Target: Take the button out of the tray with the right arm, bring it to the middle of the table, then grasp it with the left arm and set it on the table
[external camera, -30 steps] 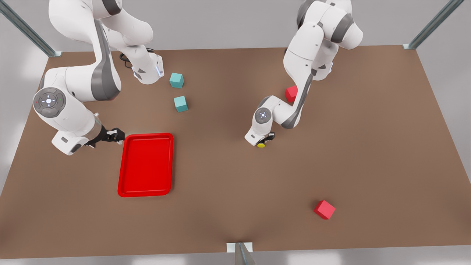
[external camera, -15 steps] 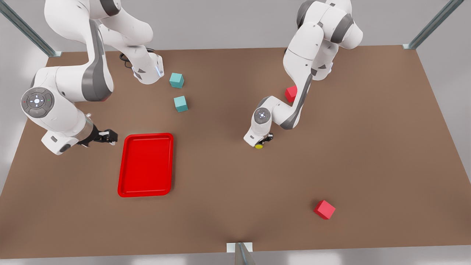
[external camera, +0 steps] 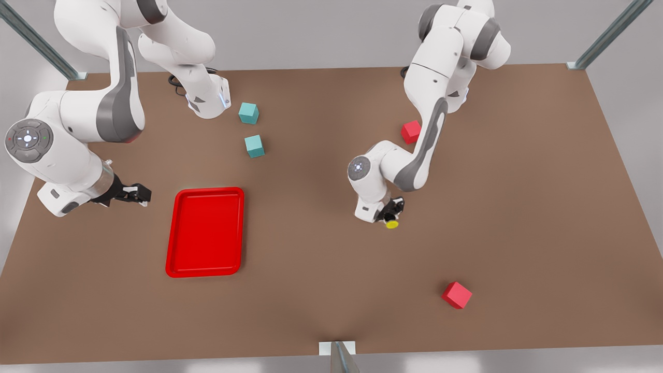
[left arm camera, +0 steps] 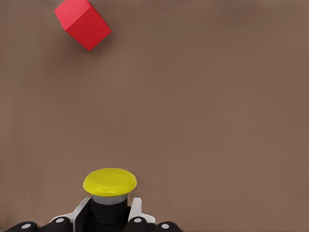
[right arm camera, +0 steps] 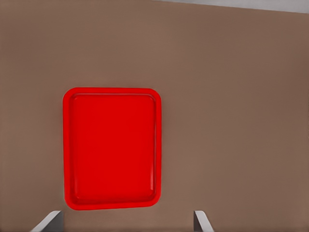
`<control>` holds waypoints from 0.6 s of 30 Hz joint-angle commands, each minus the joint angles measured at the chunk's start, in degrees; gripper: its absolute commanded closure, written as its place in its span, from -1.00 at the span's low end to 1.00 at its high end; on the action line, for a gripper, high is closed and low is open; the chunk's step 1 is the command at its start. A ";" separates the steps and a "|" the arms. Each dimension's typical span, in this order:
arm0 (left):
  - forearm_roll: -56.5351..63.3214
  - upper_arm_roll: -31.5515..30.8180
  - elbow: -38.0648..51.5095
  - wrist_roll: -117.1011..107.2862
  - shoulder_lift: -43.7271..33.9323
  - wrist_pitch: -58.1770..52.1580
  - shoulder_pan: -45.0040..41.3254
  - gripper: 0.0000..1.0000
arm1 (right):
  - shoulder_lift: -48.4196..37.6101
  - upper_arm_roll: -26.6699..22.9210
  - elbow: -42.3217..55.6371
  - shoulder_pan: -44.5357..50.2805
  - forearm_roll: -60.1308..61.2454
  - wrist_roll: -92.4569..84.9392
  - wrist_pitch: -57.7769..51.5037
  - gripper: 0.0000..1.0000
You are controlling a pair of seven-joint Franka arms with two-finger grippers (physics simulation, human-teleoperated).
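The button [external camera: 392, 224], with a yellow cap and a dark body, is held near the middle of the table [external camera: 321, 290] by my left gripper [external camera: 389, 213], which is shut on its body. In the left wrist view the button's cap [left arm camera: 109, 182] sticks out beyond the fingers [left arm camera: 136, 211]. Whether it touches the tabletop I cannot tell. The glossy red tray [external camera: 206, 190] lies to the front view's left with nothing in it. My right gripper [external camera: 139, 196] hovers open just left of the tray, and the right wrist view looks across the tray [right arm camera: 112, 90].
Two teal cubes [external camera: 248, 113] [external camera: 254, 146] sit behind the tray near an arm base. One red cube [external camera: 411, 131] lies behind the left arm. Another red cube [external camera: 456, 295] sits toward the front right, also seen as the red cube [left arm camera: 82, 23].
My left gripper has carried the button toward the front and the front view's right, turning as it went. My right gripper has backed away from the tray toward the left.
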 commanded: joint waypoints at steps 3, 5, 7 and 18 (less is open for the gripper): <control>18.59 0.17 0.13 -98.52 0.80 -17.88 -0.19 0.16 | -0.07 0.03 0.05 -0.22 0.00 0.54 -0.10 -1.00; 27.91 0.08 0.13 -111.73 2.56 -20.79 -0.54 0.16 | -0.07 -0.05 0.05 -0.31 0.00 0.54 -0.10 -1.00; 33.27 0.08 -0.65 -114.99 4.23 -26.49 -2.92 0.16 | -0.07 -0.05 -0.03 -0.66 -0.09 0.62 -0.10 -1.00; 38.99 0.08 -1.45 -122.98 14.42 -23.87 -3.53 0.16 | -0.07 0.47 -0.21 0.57 0.00 0.97 -0.62 -1.00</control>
